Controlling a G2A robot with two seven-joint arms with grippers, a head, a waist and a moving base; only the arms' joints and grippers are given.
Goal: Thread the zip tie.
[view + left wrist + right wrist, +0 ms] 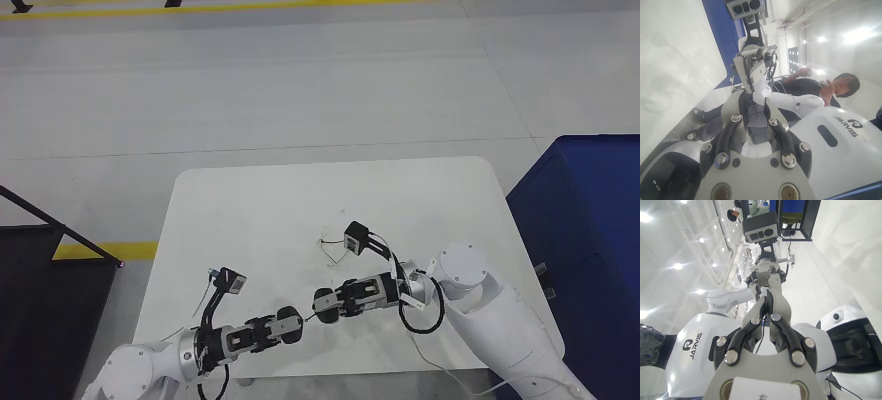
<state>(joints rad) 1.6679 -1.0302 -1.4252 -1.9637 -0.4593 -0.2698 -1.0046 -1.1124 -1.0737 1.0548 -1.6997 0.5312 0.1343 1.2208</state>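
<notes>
**Top view.** The two arms meet tip to tip over the lower centre of the white table (250,210). One arm enters from the lower left, the other from the lower right. A blue cabinet (590,220) stands beyond the table's right edge. A short, thin dark line bridges the gap between the tips and is taken to be the zip tie (309,318). Finger positions cannot be read from this height.

**Left wrist view.** The left gripper (750,100) is released. Its two pale fingers (730,109) are spread, with a clear gap between them. From the upper centre of the frame, the tip of the right gripper (749,89) points down into that gap, near the fingers. Whether it touches them cannot be told.

**Right wrist view.** The right gripper is clenched, its ribbed black pads (769,302) pressed together at mid-frame. A thin black strip runs from the closed tips back toward the palm, which agrees with the zip tie being pinched here. The left gripper's fingers flank those tips just beyond.

**Writing.** A white label (762,389) on the right gripper's base sits at the bottom edge of the frame. Its mark is cut off there and is not legible.
</notes>
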